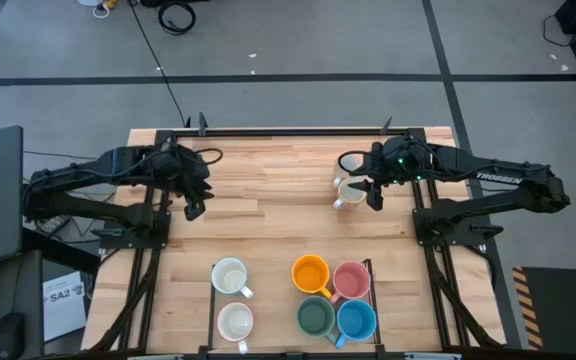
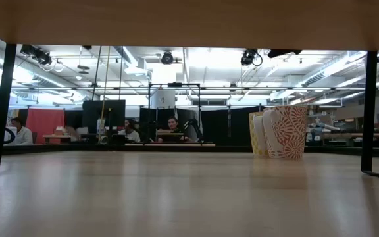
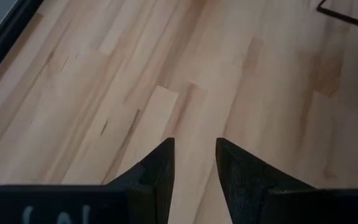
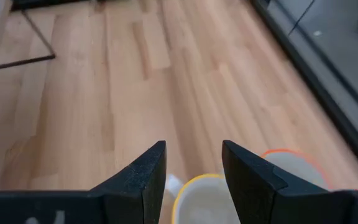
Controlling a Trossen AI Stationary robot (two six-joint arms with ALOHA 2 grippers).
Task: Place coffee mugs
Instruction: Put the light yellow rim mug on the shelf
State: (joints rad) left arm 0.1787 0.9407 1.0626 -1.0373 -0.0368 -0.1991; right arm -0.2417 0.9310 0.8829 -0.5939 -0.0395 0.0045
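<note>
mugs: orange, pink, green, blue, cream.

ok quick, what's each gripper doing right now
left gripper: open, holding nothing, over bare table.
right gripper: open, above a yellow-rimmed mug, not gripping it.

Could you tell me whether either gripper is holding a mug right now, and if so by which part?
Nothing is held. The right gripper is open above a yellow-rimmed mug, not gripping it. The left gripper is open over bare table.

High view straight down on the whole table, low view level at tabletop facing the room, wrist views close above the wood, mugs shared with the high view.
</note>
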